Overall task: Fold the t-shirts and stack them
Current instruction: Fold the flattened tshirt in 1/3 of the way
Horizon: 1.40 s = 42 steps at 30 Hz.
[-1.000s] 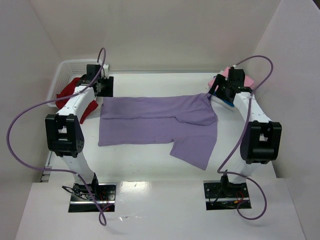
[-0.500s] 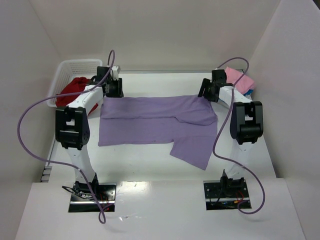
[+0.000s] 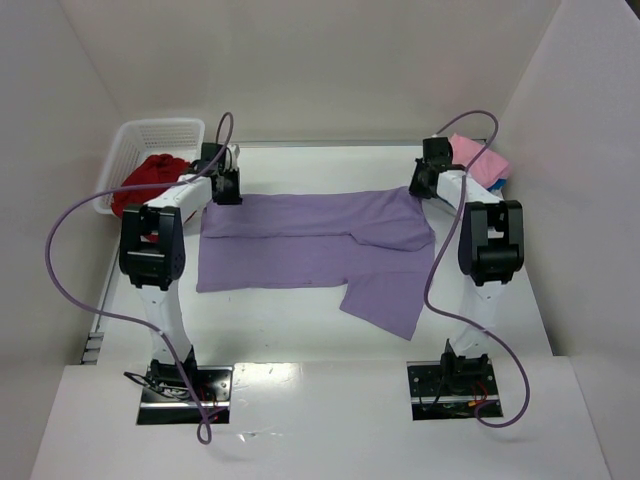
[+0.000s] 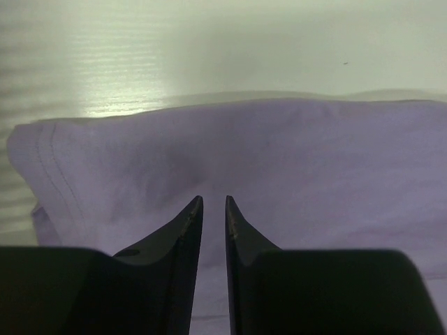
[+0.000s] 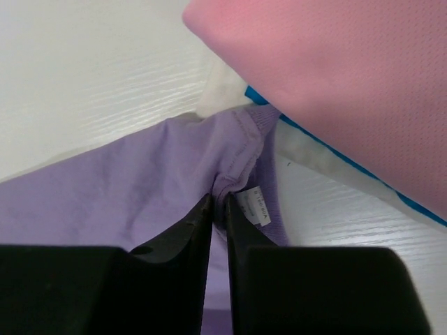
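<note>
A lavender t-shirt lies spread on the white table, part folded, one flap hanging toward the near right. My left gripper is down on its far left corner; in the left wrist view the jaws stand nearly together with lavender cloth in the narrow gap. My right gripper is at the far right corner, and its jaws pinch a bunched ridge of lavender cloth beside the collar label. A pink t-shirt lies on a blue t-shirt just beyond.
A white lattice basket at the far left holds a deep red t-shirt. The pink t-shirt and blue t-shirt sit at the far right against the wall. White walls close in the table on three sides.
Both arms swung inward and came down on the lavender shirt's far corners. Both grippers went from wide to nearly together, the right one bunching cloth at the collar.
</note>
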Each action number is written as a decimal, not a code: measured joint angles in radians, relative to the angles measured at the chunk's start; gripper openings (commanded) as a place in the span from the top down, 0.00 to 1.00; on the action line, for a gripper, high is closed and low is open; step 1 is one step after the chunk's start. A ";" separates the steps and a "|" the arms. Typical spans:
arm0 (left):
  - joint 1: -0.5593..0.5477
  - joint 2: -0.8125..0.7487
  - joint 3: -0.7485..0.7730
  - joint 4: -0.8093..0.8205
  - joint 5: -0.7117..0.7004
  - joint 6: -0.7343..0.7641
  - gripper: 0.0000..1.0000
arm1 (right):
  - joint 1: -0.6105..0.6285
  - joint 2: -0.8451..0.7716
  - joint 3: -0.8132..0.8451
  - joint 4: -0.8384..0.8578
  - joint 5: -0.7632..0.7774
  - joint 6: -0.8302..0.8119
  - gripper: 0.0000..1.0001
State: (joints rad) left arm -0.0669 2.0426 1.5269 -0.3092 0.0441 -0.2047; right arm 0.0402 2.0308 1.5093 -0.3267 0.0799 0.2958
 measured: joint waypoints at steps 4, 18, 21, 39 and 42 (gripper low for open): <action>0.000 0.046 0.000 -0.002 -0.026 -0.012 0.74 | 0.000 0.016 0.000 0.000 0.032 -0.008 0.93; 0.030 0.064 0.000 -0.002 -0.073 -0.013 0.75 | -0.052 0.048 0.000 -0.002 0.106 -0.020 0.96; 0.038 0.064 0.000 -0.002 -0.081 -0.012 0.75 | -0.061 0.048 0.001 -0.002 0.112 -0.023 0.90; 0.042 0.040 0.029 0.015 -0.081 -0.005 0.73 | 0.030 -0.140 0.022 0.013 -0.096 -0.024 0.57; 0.042 0.013 0.006 0.024 -0.091 -0.010 0.82 | 0.081 -0.158 0.021 0.037 -0.119 -0.013 0.75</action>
State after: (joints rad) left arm -0.0246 2.0560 1.5330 -0.2848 -0.0471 -0.2150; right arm 0.1215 1.8732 1.5307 -0.2901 -0.0391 0.2829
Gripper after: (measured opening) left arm 0.274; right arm 0.375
